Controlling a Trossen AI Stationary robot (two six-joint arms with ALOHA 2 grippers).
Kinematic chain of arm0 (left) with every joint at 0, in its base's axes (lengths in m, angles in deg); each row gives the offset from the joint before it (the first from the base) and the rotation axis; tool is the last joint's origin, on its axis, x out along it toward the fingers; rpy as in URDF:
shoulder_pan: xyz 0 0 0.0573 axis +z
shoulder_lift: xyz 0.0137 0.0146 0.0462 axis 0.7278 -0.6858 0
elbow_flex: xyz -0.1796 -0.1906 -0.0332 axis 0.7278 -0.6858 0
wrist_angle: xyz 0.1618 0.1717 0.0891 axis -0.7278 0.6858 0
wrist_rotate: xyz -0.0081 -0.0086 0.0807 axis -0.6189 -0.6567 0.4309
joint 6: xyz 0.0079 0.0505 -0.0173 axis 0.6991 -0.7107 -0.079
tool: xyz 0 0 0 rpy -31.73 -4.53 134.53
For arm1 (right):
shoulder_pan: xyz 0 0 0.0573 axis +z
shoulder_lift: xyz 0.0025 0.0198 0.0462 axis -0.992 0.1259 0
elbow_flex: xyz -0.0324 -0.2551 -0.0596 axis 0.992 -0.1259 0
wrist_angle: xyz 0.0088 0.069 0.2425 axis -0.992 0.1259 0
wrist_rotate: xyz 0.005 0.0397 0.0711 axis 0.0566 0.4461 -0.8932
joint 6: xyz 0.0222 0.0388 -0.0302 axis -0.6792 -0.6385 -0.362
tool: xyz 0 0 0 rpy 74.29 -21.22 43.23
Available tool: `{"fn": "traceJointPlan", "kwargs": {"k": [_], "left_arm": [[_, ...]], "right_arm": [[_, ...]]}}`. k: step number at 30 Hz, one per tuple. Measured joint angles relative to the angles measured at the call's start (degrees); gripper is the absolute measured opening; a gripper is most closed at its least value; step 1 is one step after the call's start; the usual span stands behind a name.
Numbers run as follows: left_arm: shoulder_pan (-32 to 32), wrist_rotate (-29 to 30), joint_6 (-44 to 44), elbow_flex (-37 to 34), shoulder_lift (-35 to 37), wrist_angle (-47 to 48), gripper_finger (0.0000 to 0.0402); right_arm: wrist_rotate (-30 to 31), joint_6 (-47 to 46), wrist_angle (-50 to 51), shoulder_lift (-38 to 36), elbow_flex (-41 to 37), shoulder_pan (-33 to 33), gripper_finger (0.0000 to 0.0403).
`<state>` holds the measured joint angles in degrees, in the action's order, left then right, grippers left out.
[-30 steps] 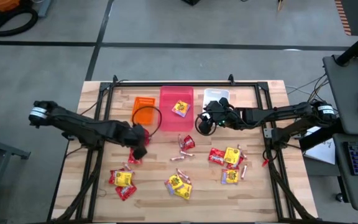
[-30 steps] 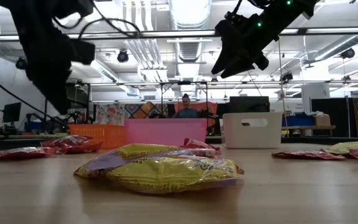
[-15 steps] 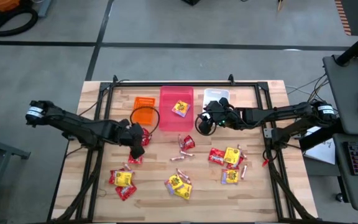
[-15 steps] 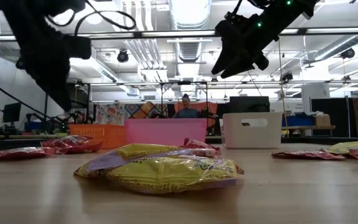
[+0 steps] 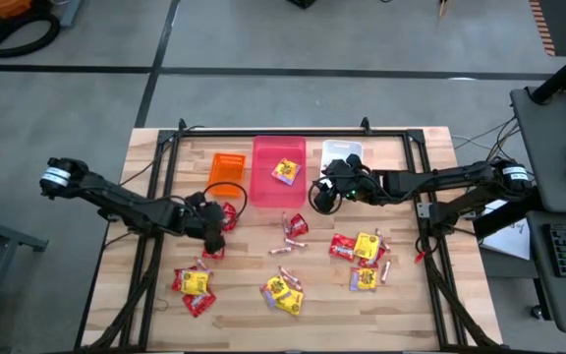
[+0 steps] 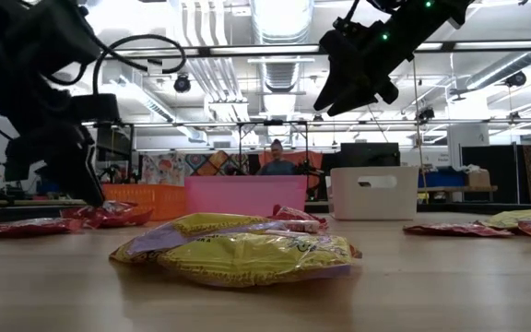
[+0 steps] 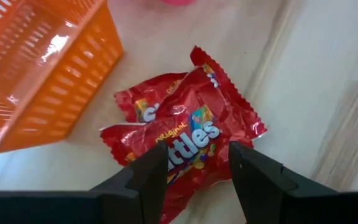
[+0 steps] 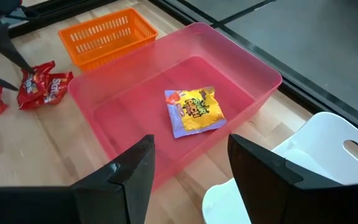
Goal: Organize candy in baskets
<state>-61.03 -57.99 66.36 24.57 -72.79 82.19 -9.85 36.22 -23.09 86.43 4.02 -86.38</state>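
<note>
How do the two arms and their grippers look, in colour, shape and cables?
Both arms are dark, slim and jointed. The left arm has a white band near its base and a black cable looping near the left gripper, whose fingers are flat and black. The right gripper looks alike.

Left gripper [image 7: 197,165] now lower, opened.

Robotics lab: ceiling ducts [image 6: 275,18], monitors [image 6: 367,153]
</note>
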Motion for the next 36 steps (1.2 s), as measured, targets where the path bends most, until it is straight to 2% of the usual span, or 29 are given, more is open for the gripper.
{"fn": "traceJointPlan", "kwargs": {"k": [7,10,16,23,31,36], "left_arm": [[0.0,0.17,0.45,-4.4,-0.02,-6.05,0.0142],[0.0,0.02,0.45,-4.7,-0.02,-6.35,0.0108],[0.0,0.04,0.82,-4.69,0.02,-6.44,0.0012],[-0.72,-3.66,-0.15,-1.81,0.17,-4.04,0.0004],[-1.29,-5.01,-6.06,8.21,1.29,6.03,0.0001],[-1.27,-5.07,-11.4,13.17,2.5,9.07,0.0]], "right_arm": [[0.0,0.0,-0.02,0.0,0.0,0.0,0.0194],[0.0,0.0,-0.02,0.0,0.0,0.0,0.0194],[0.0,0.01,-0.01,0.0,0.0,0.0,0.0194],[0.0,0.39,-0.02,0.0,0.0,0.0,0.0194],[0.0,0.52,0.0,0.0,0.0,0.0,0.0194],[0.0,0.65,-0.01,0.0,-0.16,0.0,0.0194]]}}
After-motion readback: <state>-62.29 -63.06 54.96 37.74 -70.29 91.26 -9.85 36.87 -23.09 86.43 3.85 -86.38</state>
